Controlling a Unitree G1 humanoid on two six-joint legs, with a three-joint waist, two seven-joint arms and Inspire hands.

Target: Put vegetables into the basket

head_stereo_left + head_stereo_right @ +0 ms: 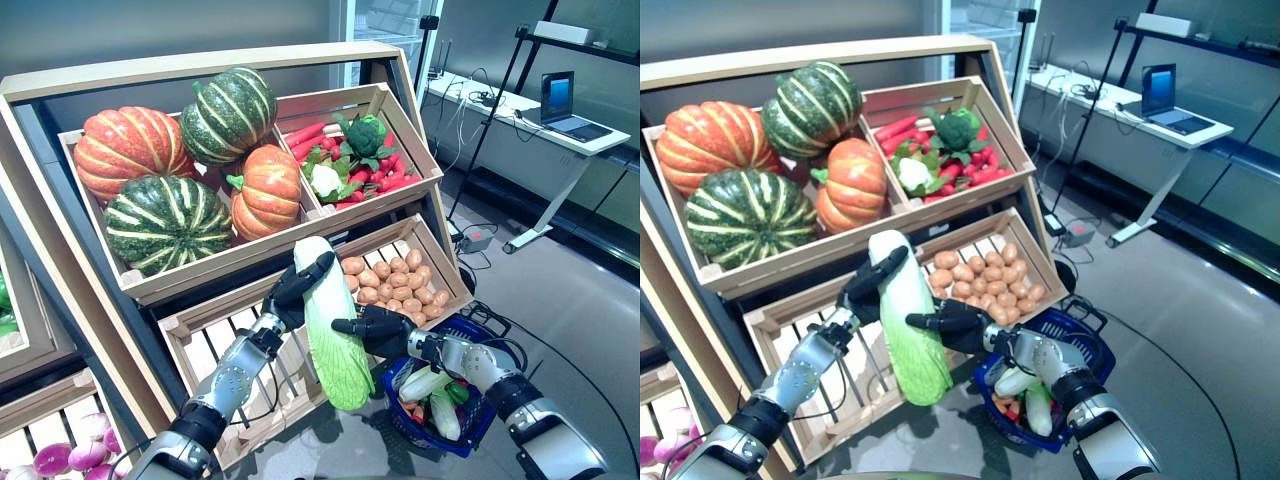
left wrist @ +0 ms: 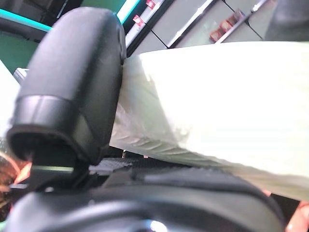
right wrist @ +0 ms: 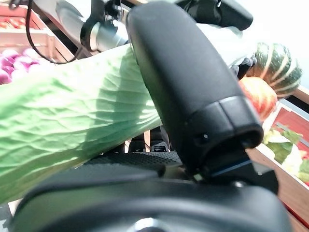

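Note:
A long napa cabbage [image 1: 330, 330], white at the top and green at the bottom, hangs upright in front of the lower crates. My left hand [image 1: 297, 285] is curled round its white upper part [image 2: 217, 101]. My right hand [image 1: 375, 330] is open round its middle from the right, thumb [image 3: 193, 96] across the green leaves [image 3: 63, 116]. A blue basket [image 1: 478, 420] stands on the floor to the lower right, under my right forearm, with several vegetables [image 1: 430, 385] inside. The cabbage is left of the basket, not over it.
A wooden stand holds crates: pumpkins [image 1: 170, 160] at upper left, carrots, broccoli and cauliflower [image 1: 350, 160] at upper right, potatoes [image 1: 395, 280] lower right, and a slatted crate [image 1: 215, 345] behind the cabbage. Purple onions [image 1: 70, 455] lie lower left. A desk with a laptop [image 1: 565, 110] stands far right.

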